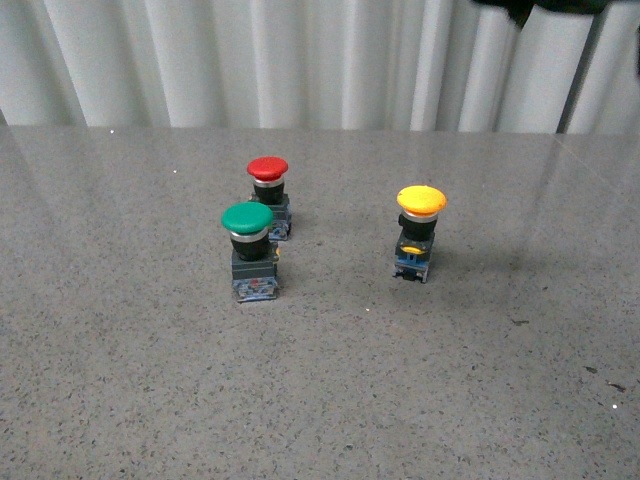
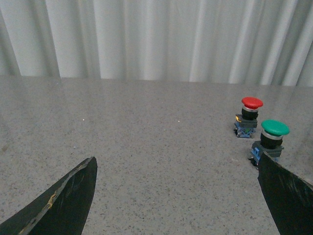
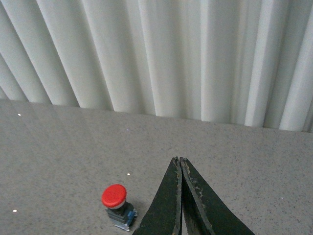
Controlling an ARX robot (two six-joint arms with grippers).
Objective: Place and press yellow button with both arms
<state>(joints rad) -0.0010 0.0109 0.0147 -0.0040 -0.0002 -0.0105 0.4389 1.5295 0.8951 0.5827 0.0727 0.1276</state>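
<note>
Green button [image 1: 248, 248] nearest front camera, upright on grey table [image 1: 120, 380]; red button [image 1: 268, 190] just behind it, close but apart. Yellow button [image 1: 420, 230] upright, well apart to their right, untouched. Left gripper [image 2: 178, 196] fingers spread wide, nothing between. Right gripper [image 3: 180, 196] fingers pressed together, empty, above table. White curtain [image 1: 300, 60] behind.
</note>
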